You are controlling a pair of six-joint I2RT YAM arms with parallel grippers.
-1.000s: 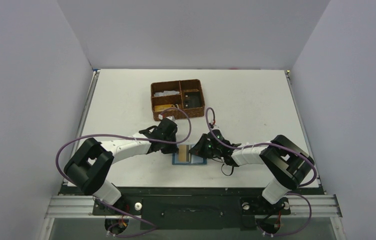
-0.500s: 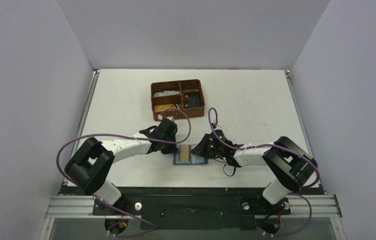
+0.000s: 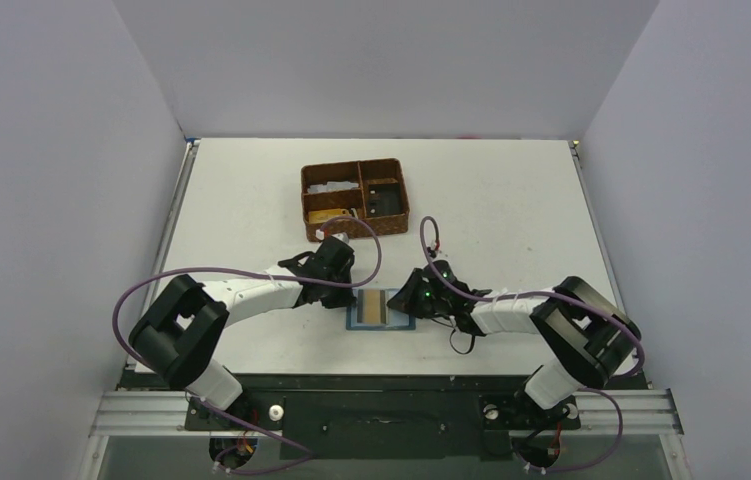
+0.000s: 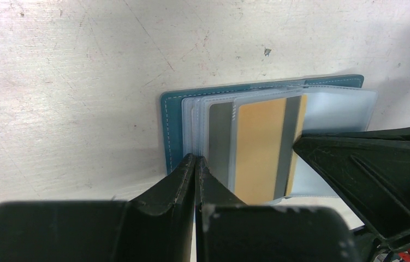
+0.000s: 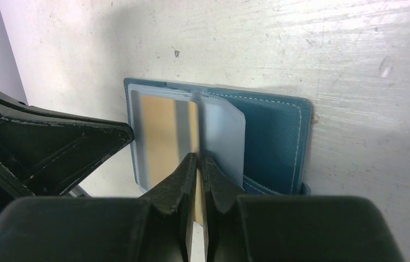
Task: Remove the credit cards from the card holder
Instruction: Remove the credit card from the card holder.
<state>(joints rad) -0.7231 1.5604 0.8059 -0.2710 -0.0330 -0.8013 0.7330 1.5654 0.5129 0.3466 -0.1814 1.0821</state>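
— Since a second ago the right gripper (image 5: 198,157) has drawn back toward the right side of the card holder (image 4: 172,125), and more of the gold card (image 4: 257,147) shows. Nothing else has shifted.

— Take me across it, starting left.

— Left gripper (image 4: 195,159): fingers pressed together, tips down at the edge of the card holder's left half. It seems to be pinning the holder to the table (image 3: 511,220). The card holder lies open and flat between the two grippers. The gold card sits in a clear sleeve (image 4: 333,109) over the holder's middle. Right gripper: fingers all but together with only a thin slit between them, tips on the card's right edge. Gold shows through the slit, but I can't tell whether the card is nipped or only pressed.

— So how should the pull be done?

— My judgement: the left tips should bear down so the card holder doesn't travel. Draw the card low and slow, straight along the sleeve. If the sleeve lifts with it, stop and take a fresh hold.
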